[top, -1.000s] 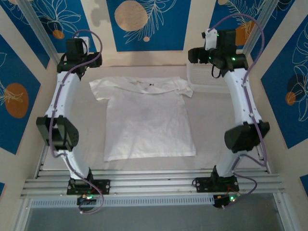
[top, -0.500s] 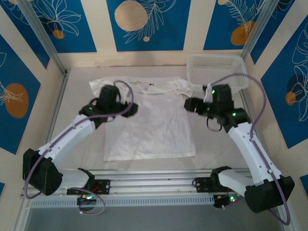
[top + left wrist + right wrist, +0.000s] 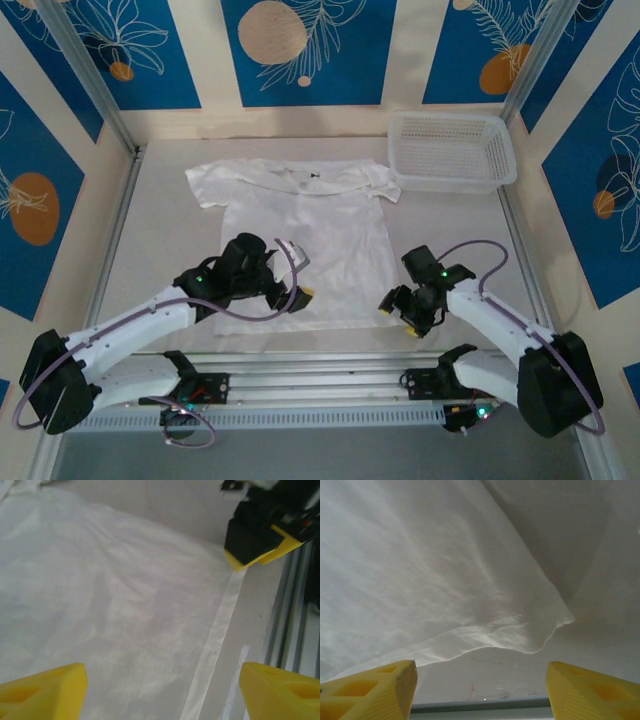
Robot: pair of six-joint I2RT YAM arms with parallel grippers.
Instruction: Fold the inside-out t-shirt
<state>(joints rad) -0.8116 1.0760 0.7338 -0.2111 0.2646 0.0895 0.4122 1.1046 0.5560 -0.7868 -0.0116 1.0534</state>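
Observation:
The inside-out t-shirt point(image 3: 305, 250) lies flat in the middle of the table, white, with its collar and small neck tag point(image 3: 313, 176) at the far side and its hem toward the arms. My left gripper point(image 3: 298, 270) hovers open over the lower left part of the shirt. In the left wrist view the cloth point(image 3: 100, 605) and its hem band point(image 3: 215, 645) run between the yellow fingertips point(image 3: 45, 690). My right gripper point(image 3: 398, 315) is open at the shirt's near right corner. That hem corner point(image 3: 555, 622) lies just beyond its open gripper point(image 3: 480, 690).
A white mesh basket point(image 3: 450, 150) stands at the back right, next to the shirt's right sleeve. Aluminium rails point(image 3: 320, 380) run along the near edge just behind the hem. The right gripper's black and yellow body point(image 3: 260, 535) shows in the left wrist view.
Both arms have swung down from the back of the table to the shirt's near hem, uncovering the basket. The shirt has not moved.

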